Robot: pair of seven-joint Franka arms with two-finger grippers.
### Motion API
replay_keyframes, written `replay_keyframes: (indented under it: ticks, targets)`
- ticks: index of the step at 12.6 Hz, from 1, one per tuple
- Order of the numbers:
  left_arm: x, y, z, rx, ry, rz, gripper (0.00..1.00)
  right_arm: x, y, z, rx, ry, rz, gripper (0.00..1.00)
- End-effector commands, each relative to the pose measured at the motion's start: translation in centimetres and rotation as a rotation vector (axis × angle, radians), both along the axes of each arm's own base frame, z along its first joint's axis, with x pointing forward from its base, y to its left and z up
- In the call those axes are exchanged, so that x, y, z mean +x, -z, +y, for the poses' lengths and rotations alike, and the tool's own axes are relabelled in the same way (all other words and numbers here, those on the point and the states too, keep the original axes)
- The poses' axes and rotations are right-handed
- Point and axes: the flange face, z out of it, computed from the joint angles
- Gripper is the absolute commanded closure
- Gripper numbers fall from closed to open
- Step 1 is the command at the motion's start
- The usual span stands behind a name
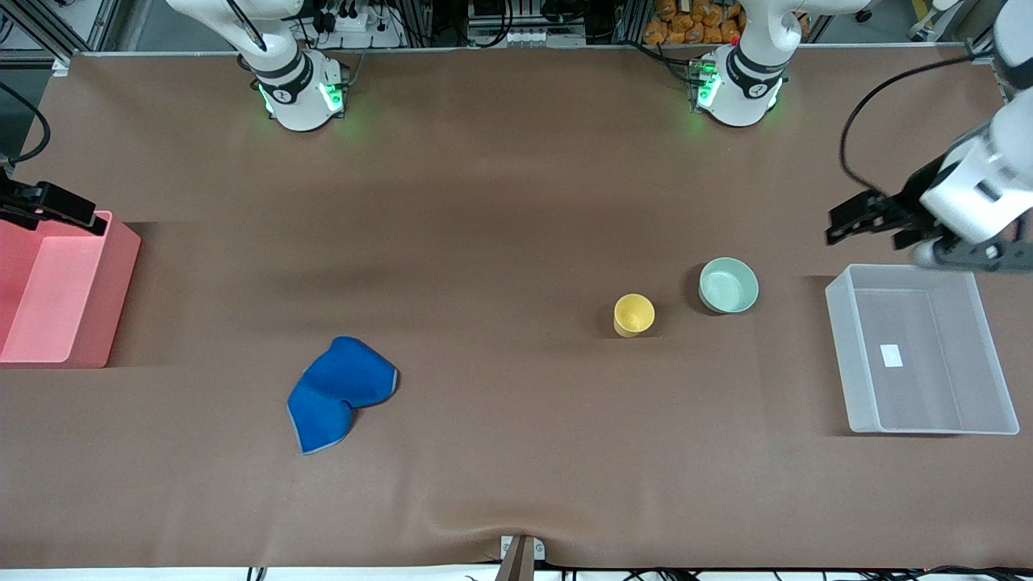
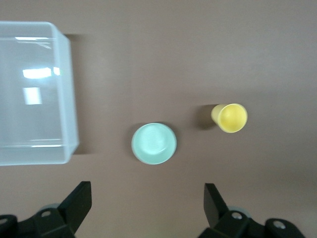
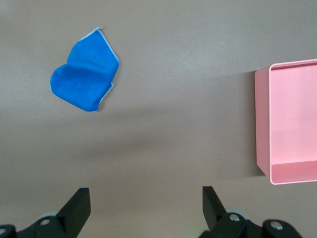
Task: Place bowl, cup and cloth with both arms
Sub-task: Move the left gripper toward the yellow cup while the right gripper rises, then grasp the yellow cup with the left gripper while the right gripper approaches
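Your left arm reaches out from its base to its own end of the surface, wrist tilted down, and the left gripper [image 1: 847, 222] hangs in the air with its fingers [image 2: 79, 201] spread wide and nothing between them. Your right arm stretches toward its own end, mostly out of frame; the right gripper [image 1: 52, 208] is also up off the surface, fingers [image 3: 79, 203] wide apart and holding nothing.

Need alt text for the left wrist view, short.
The open left gripper hangs above the brown table, over a mint-green bowl. A yellow cup stands apart beside the bowl, and a clear plastic bin sits empty beside it.
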Motion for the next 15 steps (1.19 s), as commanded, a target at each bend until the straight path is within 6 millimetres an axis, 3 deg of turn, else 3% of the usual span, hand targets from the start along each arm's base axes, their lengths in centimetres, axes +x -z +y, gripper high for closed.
replay_keyframes:
  ticks: [1, 2, 4, 7, 8, 10, 13, 15]
  targets:
    - [0.9, 4.0, -3.5, -0.018, -0.055, -0.011, 0.00, 1.8, 1.9, -0.4, -0.002, 0.006, 0.012, 0.00]
    - [1.0, 5.6, -5.0, -0.021, -0.059, -0.018, 0.00, 3.0, 2.9, -0.3, 0.007, 0.007, -0.015, 0.00]
    - [1.6, 9.4, -7.9, 0.002, -0.100, 0.010, 0.00, 7.2, 8.9, 0.3, 0.012, 0.000, -0.033, 0.00]
    - [2.3, 14.6, -12.0, 0.046, -0.114, 0.026, 0.00, 7.5, 8.8, 2.6, 0.025, -0.031, -0.042, 0.00]
    - [2.6, 16.1, -12.4, 0.046, -0.123, 0.027, 0.00, 8.1, 10.1, 4.2, 0.026, -0.058, -0.030, 0.00]
    - [2.7, 18.4, -13.3, 0.044, -0.122, 0.019, 0.00, 8.4, 10.6, 6.8, 0.022, -0.098, -0.035, 0.00]
    - [2.2, 22.6, -15.2, 0.047, -0.154, 0.019, 0.00, 9.4, 10.8, 7.7, 0.022, -0.109, -0.100, 0.00]
    - [1.5, 24.5, -16.3, 0.055, -0.163, 0.030, 0.00, 9.8, 12.0, 9.1, 0.033, -0.162, -0.092, 0.00]
